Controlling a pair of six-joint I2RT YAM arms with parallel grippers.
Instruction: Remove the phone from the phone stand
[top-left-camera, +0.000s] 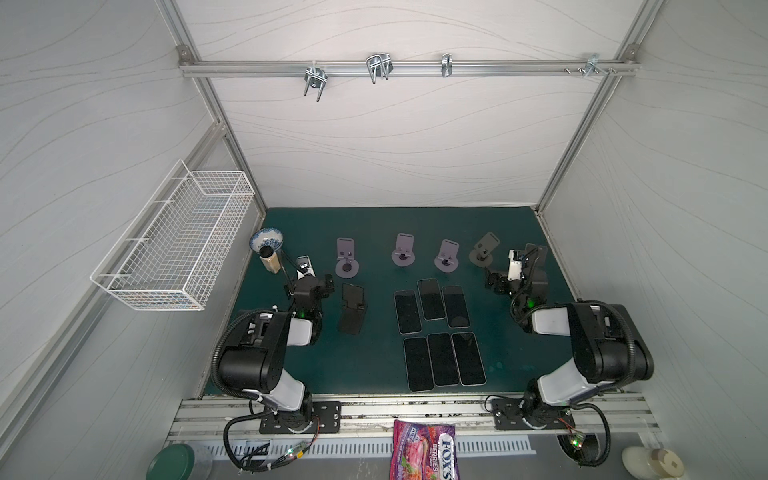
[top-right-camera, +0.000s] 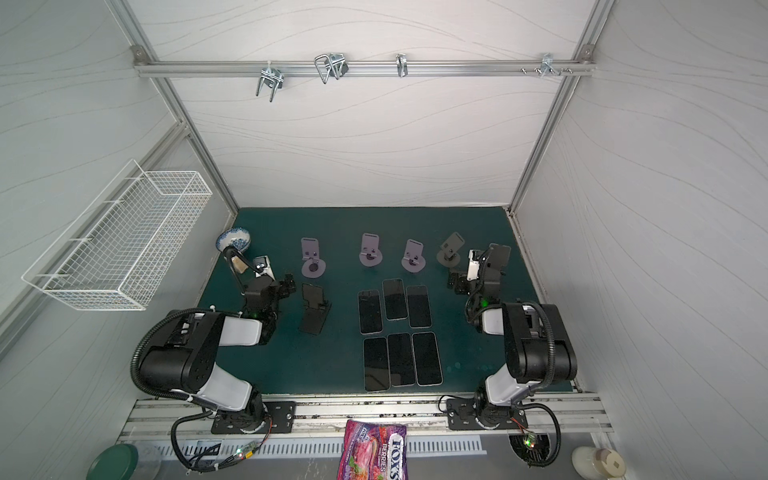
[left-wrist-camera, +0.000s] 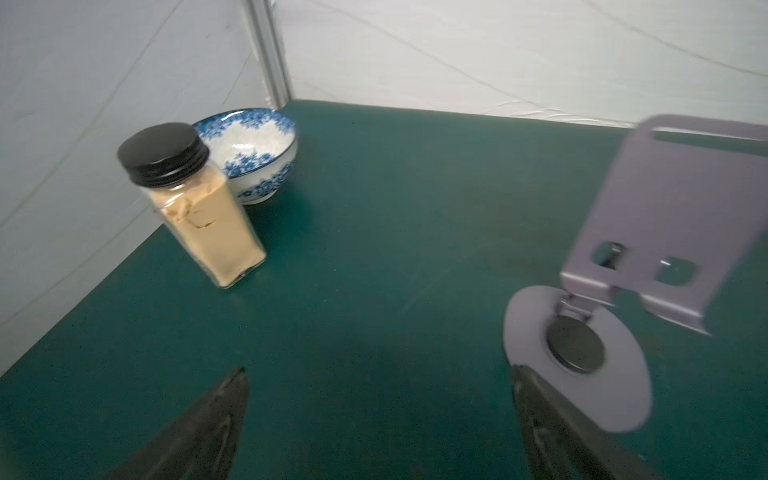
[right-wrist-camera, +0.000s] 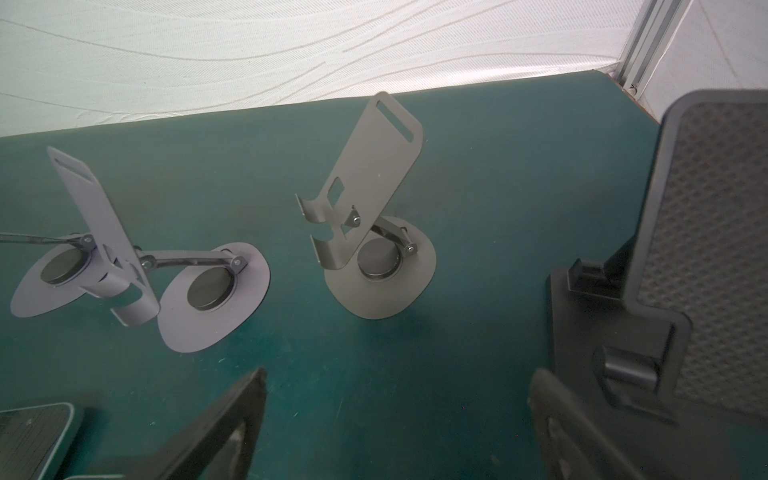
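An empty black folding phone stand (top-left-camera: 350, 321) (top-right-camera: 313, 322) is left of the mat's middle in both top views. My left gripper (top-left-camera: 328, 284) (top-right-camera: 287, 286) hovers just left of that stand, apart from it. In the left wrist view its jaws stand wide open (left-wrist-camera: 378, 370) over bare mat, and the black stand doesn't show there. My right gripper (top-left-camera: 493, 282) (top-right-camera: 455, 282) is at the back right, open (right-wrist-camera: 399, 374) with nothing between its fingers.
Three empty purple stands (top-left-camera: 347, 259) (left-wrist-camera: 623, 257) (right-wrist-camera: 104, 232) and a grey stand (top-left-camera: 482, 249) (right-wrist-camera: 374, 216) line the back. A black stand (top-left-camera: 536, 251) (right-wrist-camera: 685, 270) is beside the right gripper. Several phones (top-left-camera: 432, 328) lie flat mid-mat. A spice jar (left-wrist-camera: 199, 208) and bowl (left-wrist-camera: 253, 153) stand back left.
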